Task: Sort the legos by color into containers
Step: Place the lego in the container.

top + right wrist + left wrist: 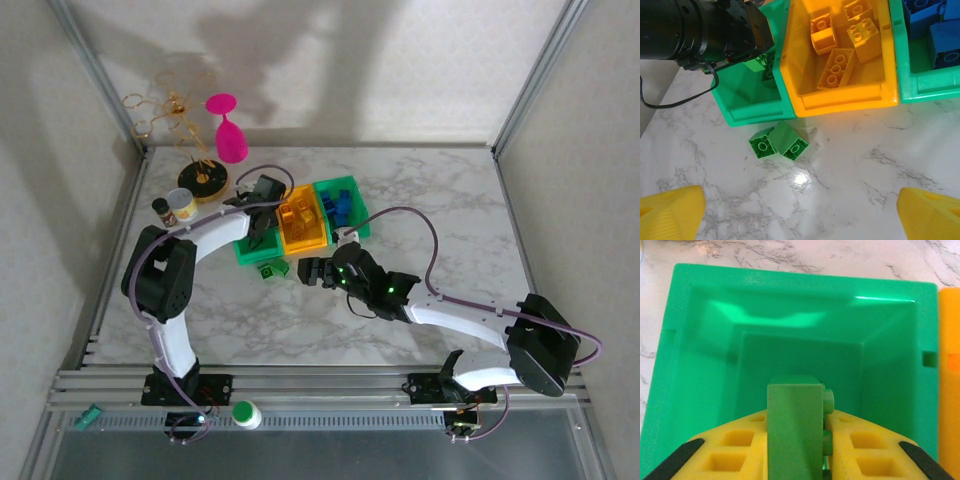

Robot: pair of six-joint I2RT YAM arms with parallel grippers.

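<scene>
**Fig. — L gripper (799,455) pinching green brick (792,420) over left green bin (705,340); R gripper (800,215) spread above table**

L gripper: yellow pads (740,450) are pressed onto the green brick from both sides. The brick stands upright betw. them, studs toward the R pad. Directly below gripper and brick lies the open interior of the left green bin, and the brick falls within the bin's outline. Just R of the gripper is the yellow-orange bin (951,390), edge to edge w. the green one.

R gripper: fingers (672,212) are spread wide w. nothing betw. them, hovering over the marble table (875,165). Just ahead and slightly L of it, two loose green bricks (777,144) lie on the table, touching each other. They sit just beside the near walls of the bins, about where green meets yellow-orange. Farther ahead, the yellow-orange bin holds several yellow bricks (836,69). Ahead-R, the right green bin (920,92) holds blue bricks (940,47). Ahead-L, the L gripper's dark body hangs over the left green bin. The three bins stand in one row, side by side.
</scene>
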